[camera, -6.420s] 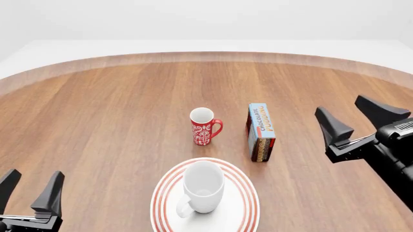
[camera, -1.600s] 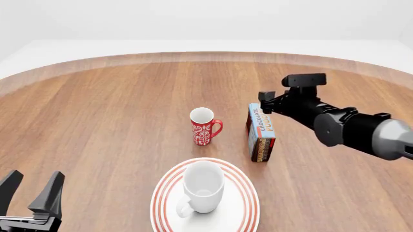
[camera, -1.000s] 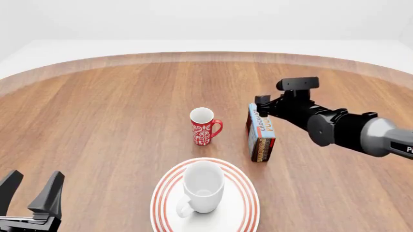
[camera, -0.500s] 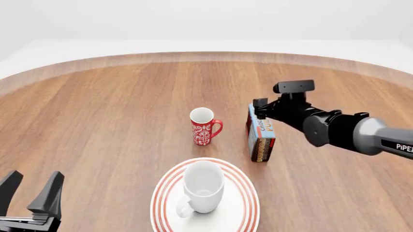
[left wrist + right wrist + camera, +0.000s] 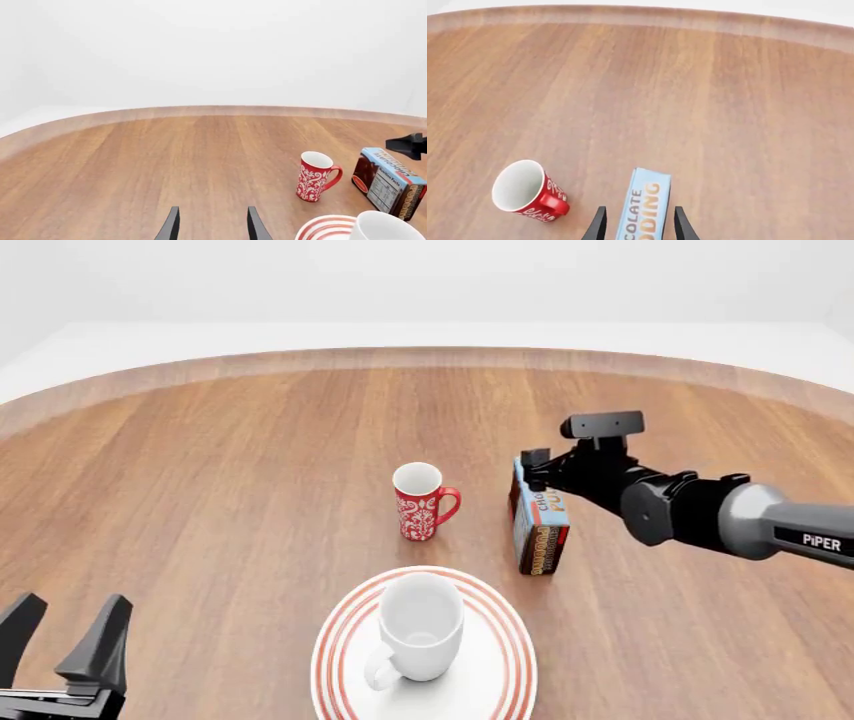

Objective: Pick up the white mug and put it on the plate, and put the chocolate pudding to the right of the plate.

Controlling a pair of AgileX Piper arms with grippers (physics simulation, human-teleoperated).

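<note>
Round wooden table [image 5: 214, 490] seen from above and slightly behind the arms, against a plain white backdrop.

Near the front edge, at centre: the plate [image 5: 505, 642], round and white with red-orange rings. On it, upright, the white mug [image 5: 420, 625], handle toward the near left. Also visible at the corner of the left wrist view, mug [image 5: 387, 229] on plate [image 5: 323, 229].

Just beyond the plate, slightly left of centre: a slim red mug [image 5: 422, 504] with white pattern, upright, handle pointing right. Apart from the plate, not touching.

To the right of the red mug, near it but separate: the chocolate pudding [image 5: 539, 524], a narrow box standing on its long edge, light blue lettered face upward, dark brown end toward the viewer. Positioned beyond and to the right of the plate's far edge, not beside the plate.

Right gripper [image 5: 534, 468] reaching in from the right, over the far end of the pudding box. In the right wrist view, fingers [image 5: 599, 226] spread apart, one on each side of the box [image 5: 644, 209], with visible gaps; no pinch on it.

Left gripper [image 5: 60, 640] at the near left corner, well apart from every object, fingers [image 5: 171, 228] spread and holding nothing.
</note>
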